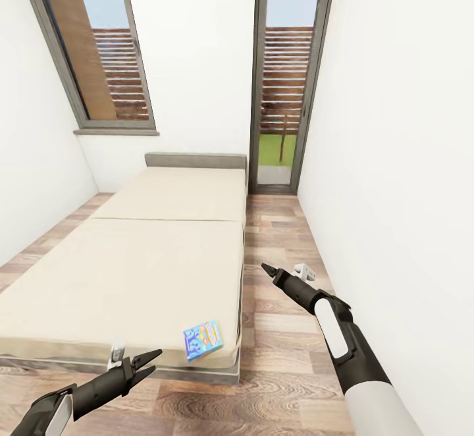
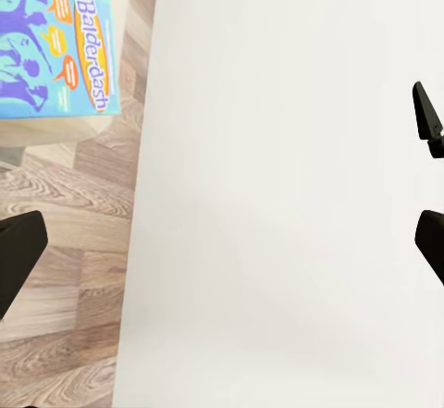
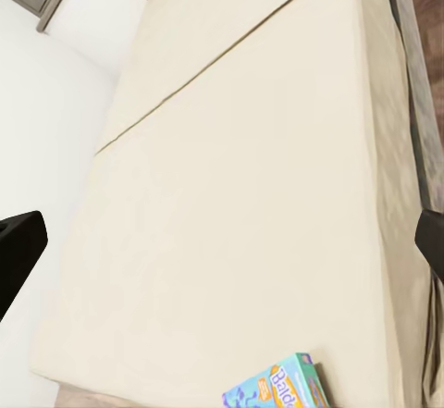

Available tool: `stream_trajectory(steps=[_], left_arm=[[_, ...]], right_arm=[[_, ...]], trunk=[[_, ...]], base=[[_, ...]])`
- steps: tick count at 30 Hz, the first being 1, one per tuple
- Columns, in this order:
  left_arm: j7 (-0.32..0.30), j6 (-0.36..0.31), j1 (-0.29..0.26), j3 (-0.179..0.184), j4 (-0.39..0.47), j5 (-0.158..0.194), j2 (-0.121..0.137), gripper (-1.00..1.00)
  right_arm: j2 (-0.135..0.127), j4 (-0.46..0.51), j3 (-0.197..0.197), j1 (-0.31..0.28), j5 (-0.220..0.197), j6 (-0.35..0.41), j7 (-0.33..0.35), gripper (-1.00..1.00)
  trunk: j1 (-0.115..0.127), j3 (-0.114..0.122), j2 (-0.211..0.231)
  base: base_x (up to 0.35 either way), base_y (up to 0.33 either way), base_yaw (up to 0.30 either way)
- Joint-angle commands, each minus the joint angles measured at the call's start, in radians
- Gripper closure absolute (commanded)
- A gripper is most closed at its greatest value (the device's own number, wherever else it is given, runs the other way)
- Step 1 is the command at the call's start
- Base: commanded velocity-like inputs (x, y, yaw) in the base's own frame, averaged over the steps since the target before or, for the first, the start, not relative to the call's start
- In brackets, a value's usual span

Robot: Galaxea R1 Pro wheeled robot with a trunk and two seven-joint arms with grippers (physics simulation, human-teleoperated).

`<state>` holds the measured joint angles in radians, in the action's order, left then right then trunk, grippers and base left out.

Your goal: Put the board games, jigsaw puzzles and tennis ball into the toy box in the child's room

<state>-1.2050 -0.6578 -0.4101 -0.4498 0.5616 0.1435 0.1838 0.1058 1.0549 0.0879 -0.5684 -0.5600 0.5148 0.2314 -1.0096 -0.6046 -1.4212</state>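
Balderdash board game (image 1: 203,339) lies flat at the bed (image 1: 131,271) corner — just ahead-right of the left tool (image 1: 150,363), which is nearer. Left tool spread, empty; right tool (image 1: 266,269) — also spread, empty.

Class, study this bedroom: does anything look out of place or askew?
Yes. A board game, a blue Balderdash box, lies alone on the bare bed, at its near corner, turned at an angle to the mattress edges. Nothing looks spilled or damaged. Both grippers, left and right, hold nothing.

Window (image 1: 99,47), glass door (image 1: 286,74) (fence outside), wood floor (image 1: 283,363).
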Motion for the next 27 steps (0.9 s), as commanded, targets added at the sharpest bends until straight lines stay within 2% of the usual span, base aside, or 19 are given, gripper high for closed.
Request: stream_trajectory(steps=[1,27], left_arm=[[-0.002,-0.009,0.000,-0.001,0.000,0.002,0.000,-1.00],[-0.004,-0.011,-0.001,-0.001,0.000,0.002,0.002,-1.00]], right_arm=[[0.001,0.001,0.004,-0.001,-0.003,0.007,0.003,-1.00],[0.001,0.000,0.004,-0.001,-0.003,0.005,0.003,-1.00]], trunk=[[-0.004,-0.004,-0.008],[-0.104,-0.086,-0.190]], base=[[0.000,0.000,0.000],[0.000,0.000,0.000]])
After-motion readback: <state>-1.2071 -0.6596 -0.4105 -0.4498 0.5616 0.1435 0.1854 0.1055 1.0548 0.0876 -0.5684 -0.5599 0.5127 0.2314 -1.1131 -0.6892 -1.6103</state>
